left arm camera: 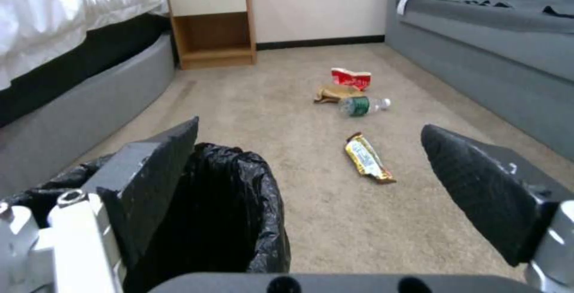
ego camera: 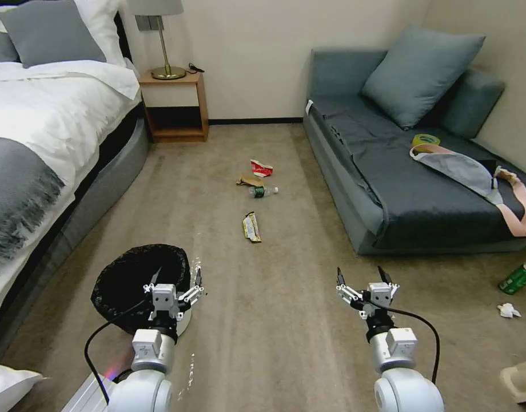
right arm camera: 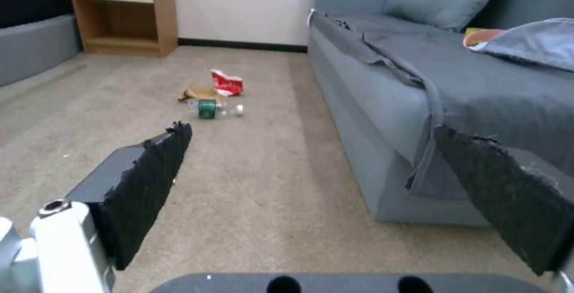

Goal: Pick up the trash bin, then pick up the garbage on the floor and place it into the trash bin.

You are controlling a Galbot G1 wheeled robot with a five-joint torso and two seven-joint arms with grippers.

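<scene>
The trash bin [ego camera: 131, 280], white with a black bag over its rim, stands on the carpet at my near left. My left gripper [ego camera: 176, 280] is open at the bin's right rim; in the left wrist view one finger [left arm camera: 155, 181] hangs over the bin [left arm camera: 233, 203] and the other stands outside it. The garbage lies ahead on the floor: a yellow-gold wrapper [ego camera: 251, 227], a small bottle [ego camera: 263, 191], brown paper [ego camera: 250, 181] and a red-and-white carton [ego camera: 260, 167]. My right gripper [ego camera: 361, 277] is open and holds nothing, low above the carpet at the near right.
A bed [ego camera: 46, 131] runs along the left, with a wooden nightstand [ego camera: 174, 106] at the back wall. A grey sofa [ego camera: 400, 189] lines the right. A green can [ego camera: 518, 278] and a white crumpled tissue [ego camera: 507, 311] lie on the floor at far right.
</scene>
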